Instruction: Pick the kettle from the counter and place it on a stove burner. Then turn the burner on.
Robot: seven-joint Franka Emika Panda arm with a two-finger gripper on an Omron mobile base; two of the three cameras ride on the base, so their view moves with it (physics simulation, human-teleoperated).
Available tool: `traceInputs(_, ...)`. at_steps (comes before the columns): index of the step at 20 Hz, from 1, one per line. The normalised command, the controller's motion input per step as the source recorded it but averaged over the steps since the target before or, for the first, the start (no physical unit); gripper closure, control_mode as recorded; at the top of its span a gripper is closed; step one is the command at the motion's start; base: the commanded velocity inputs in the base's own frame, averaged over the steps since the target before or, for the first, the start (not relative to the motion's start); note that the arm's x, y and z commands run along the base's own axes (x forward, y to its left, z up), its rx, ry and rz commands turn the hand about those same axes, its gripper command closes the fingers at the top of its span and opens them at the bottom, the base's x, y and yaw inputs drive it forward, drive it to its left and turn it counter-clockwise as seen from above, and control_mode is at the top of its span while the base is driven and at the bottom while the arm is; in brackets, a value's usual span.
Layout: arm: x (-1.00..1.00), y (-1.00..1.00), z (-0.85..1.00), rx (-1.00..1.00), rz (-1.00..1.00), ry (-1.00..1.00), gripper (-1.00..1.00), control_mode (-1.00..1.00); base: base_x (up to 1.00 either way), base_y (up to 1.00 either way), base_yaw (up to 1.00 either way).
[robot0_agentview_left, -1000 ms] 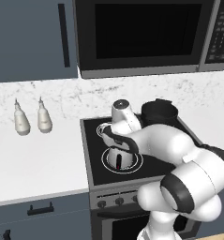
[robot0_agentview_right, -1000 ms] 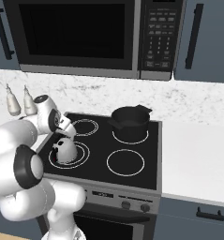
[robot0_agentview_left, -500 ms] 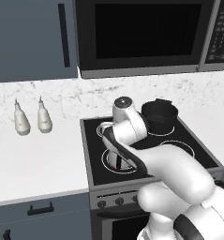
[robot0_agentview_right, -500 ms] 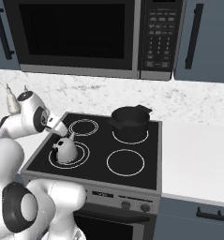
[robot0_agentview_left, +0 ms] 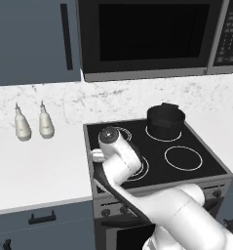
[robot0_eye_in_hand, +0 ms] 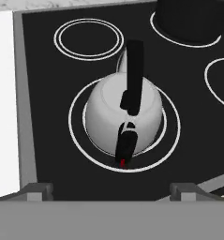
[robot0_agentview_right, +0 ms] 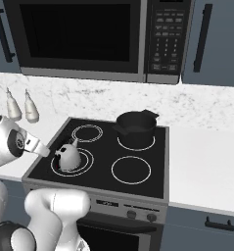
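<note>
The kettle (robot0_eye_in_hand: 122,116) now sits free inside the double rings of the large burner (robot0_eye_in_hand: 80,140), low and left of middle in the right base view, while the gripper (robot0_eye_in_hand: 111,190) has drawn back from it toward the stove's front edge since a second ago; its two tips stand wide apart at the bottom of the hand view, holding nothing. The placing looks done; by my judgement the knobs (robot0_agentview_right: 132,214) come next.
</note>
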Motion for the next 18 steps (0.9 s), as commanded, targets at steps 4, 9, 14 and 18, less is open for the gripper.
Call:
traceInputs(4, -0.36, 0.58, -0.49, -0.08, -0.03, -0.11, -1.0, -1.0, 0.0, 0.0, 0.0)
traceInputs(9, -0.08, 0.3, -0.48, -0.01, -0.07, -0.22, -1.0, -1.0, 0.0, 0.0, 0.0)
traceInputs(14, 0.0, 0.05, -0.43, 0.0, -0.01, -0.29, -1.0, -1.0, 0.0, 0.0, 0.0)
traceInputs(18, -0.12, 0.03, -0.31, 0.0, 0.0, -0.25, -1.0, -1.0, 0.0, 0.0, 0.0)
